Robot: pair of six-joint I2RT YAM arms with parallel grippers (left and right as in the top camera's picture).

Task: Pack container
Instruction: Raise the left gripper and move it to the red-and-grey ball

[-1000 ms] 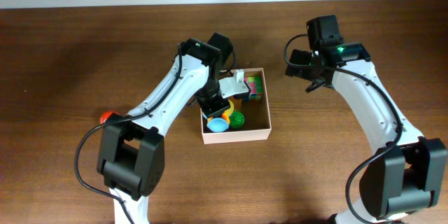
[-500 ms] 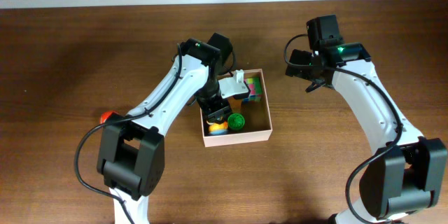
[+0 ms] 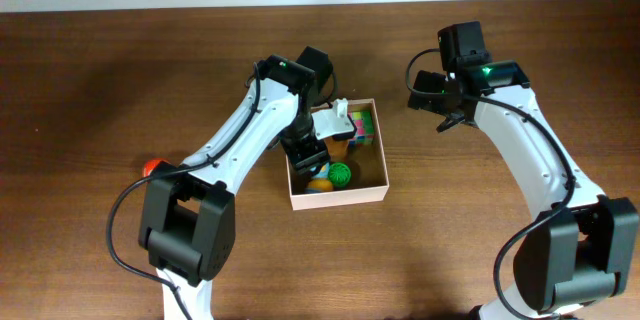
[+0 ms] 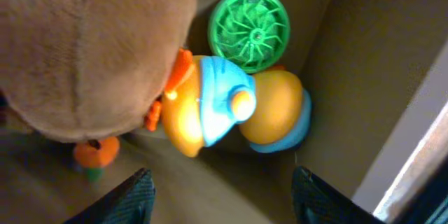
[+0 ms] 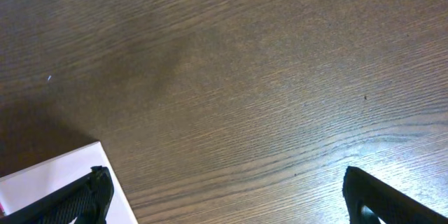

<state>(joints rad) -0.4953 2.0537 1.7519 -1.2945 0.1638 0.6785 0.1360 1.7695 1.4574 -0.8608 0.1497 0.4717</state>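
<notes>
Well within the container (image 3: 345, 198), left claw (image 4: 224, 190), jaws apart

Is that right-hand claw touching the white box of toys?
Apart. The overhead view shows a strip of table between the right gripper and the box.

Robot arms (image 3: 250, 130) (image 3: 520, 155): two
Container (image 3: 375, 192): one
Green ribbed ball (image 4: 250, 29): one
Orange-and-blue toy (image 4: 224, 105): one
Brown plush (image 4: 84, 42): one
Multicoloured cube (image 3: 364, 126): one
Small red-orange item (image 3: 152, 168): one
</notes>
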